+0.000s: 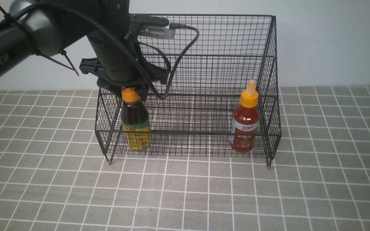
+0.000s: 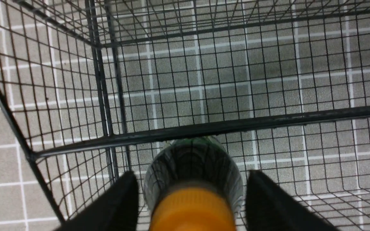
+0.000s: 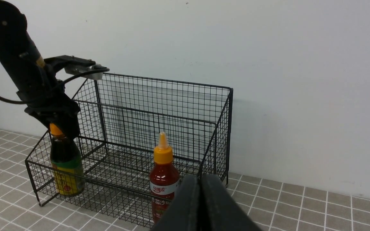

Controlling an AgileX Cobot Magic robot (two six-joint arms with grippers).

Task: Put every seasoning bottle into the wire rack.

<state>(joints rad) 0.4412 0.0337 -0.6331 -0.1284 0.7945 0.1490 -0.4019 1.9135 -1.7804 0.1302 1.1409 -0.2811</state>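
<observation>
Grey checked cloth (image 1: 185, 199) fills the lower part of the front view, bare up to the feet of the rack (image 1: 188, 132), which sits across the middle of the frame. Just behind its low front rail stand both bottles: the brown bottle (image 1: 136, 125) at centre left, in the rack's front corner, and the red bottle (image 1: 244, 128) at centre right, close to the sloping side. Each is upright, long axis vertical, orange cap uppermost; the red one's nozzle points straight up, while the brown one's is hidden. Over the brown cap hangs the left gripper (image 2: 191, 179), its fingers (image 2: 120, 202) spread to either side with a thin gap showing, so it seems to grip nothing. The right gripper (image 3: 201, 192) is closed tight and empty, well apart from the rack. The main risk looks to be the lift-off: the fingers sit so near the cap that a slanted rise could catch it and tip the bottle against the rail or sideways. The left arm's cable, drooping in front of the tall back mesh at upper centre, might also snag a wire and drag the rack.
</observation>
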